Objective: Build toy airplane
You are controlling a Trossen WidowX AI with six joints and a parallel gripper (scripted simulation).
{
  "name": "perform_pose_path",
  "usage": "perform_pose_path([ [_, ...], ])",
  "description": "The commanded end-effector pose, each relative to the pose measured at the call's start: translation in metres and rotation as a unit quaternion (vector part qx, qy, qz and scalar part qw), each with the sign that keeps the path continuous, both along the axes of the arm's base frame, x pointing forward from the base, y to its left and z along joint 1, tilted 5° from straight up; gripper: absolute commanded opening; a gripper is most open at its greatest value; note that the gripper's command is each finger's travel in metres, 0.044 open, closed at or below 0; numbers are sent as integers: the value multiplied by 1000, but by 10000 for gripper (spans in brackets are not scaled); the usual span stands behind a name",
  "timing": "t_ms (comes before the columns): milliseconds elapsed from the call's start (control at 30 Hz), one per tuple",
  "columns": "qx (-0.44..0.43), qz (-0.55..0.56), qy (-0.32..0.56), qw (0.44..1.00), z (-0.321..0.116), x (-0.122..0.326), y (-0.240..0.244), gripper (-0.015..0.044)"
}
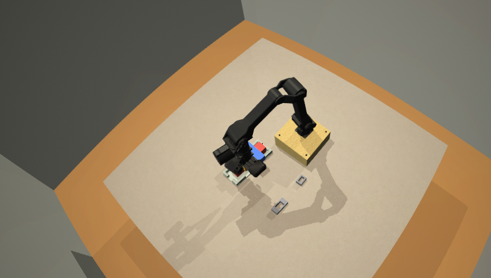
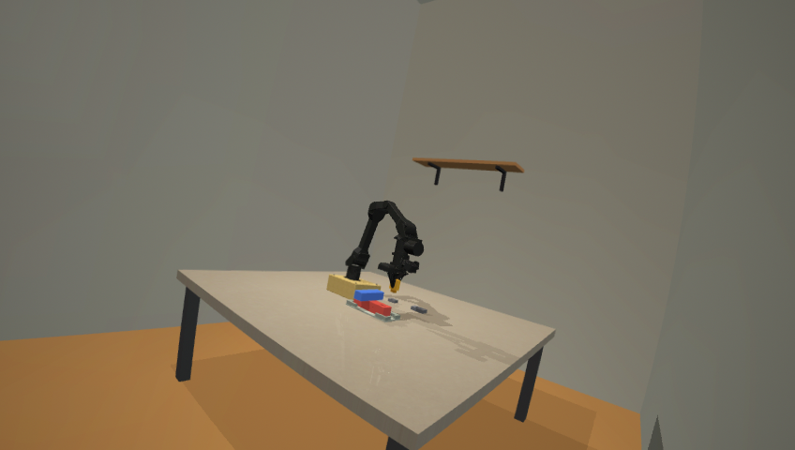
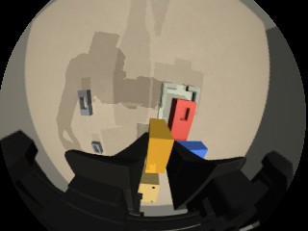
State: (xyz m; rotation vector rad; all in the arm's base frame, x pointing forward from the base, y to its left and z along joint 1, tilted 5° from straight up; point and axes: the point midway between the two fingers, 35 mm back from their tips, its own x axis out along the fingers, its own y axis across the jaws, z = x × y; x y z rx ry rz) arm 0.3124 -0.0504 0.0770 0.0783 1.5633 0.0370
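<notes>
The yellow fin (image 2: 395, 286) (image 3: 160, 146) seems roughly upright, long axis near vertical.

blue wing (image 2: 368, 294) across red fuselage (image 2: 379, 307), claw (image 2: 395, 283) gripping yellow fin (image 2: 395, 286)

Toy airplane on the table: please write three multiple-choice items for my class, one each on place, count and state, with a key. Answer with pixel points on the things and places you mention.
1. Where is the blue wing (image 1: 256, 152) (image 2: 368, 294) (image 3: 195, 148)?
A) On the wooden wall shelf
B) Across the top of the red fuselage (image 1: 260, 147) (image 2: 379, 307) (image 3: 180, 127)
C) Under the jig

2. How many grey frame-shaped pieces lie on the table?
A) Two
B) Four
C) Five

3. What is the gripper (image 1: 239, 172) (image 2: 394, 288) (image 3: 156, 137) doing?
A) Standing open and unloaded
B) Holding the blue wing
C) Holding the orange tail fin (image 2: 396, 285) (image 3: 160, 148)

Key:
1 B: the exterior view shows blue resting on red.
2 A: the top view shows one larger and one smaller piece.
3 C: the wrist view shows orange between the fingers.
</notes>
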Motion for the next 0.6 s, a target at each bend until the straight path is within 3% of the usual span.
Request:
perform_pose_path([
  [0, 0, 0, -5, 1000, -1, 5, -11, 0],
  [567, -1, 0, -6, 1000, -17, 12, -62, 0],
])
